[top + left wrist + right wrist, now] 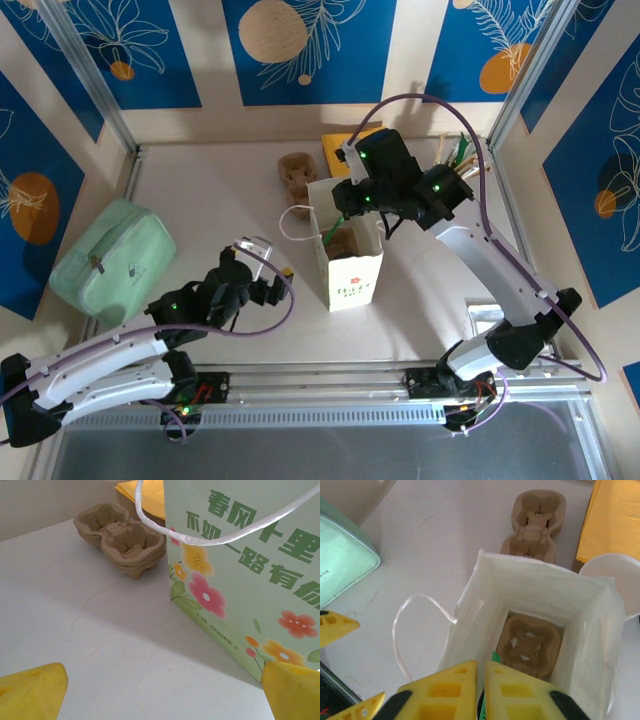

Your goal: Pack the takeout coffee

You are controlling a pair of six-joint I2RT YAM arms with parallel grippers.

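Right claw (481, 680) is hanging over the open paper bag (540, 595), fingers almost pressed together, green sliver (493, 656) between them. Left claw (162, 676) is sitting spread wide beside the bag.

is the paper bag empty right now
No, a brown cup carrier sits at the bottom of the open bag.

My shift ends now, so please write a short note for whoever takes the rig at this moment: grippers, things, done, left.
Left gripper: open, empty, left of the paper bag.
Right gripper: above the bag's mouth, almost shut; a thin green thing shows in the gap, grip unclear.
Done: one brown cup carrier lies in the bag, no cup in it.
Coffee: I cannot identify it; a white round rim shows beside the bag.
Left: put the coffee into the bag.
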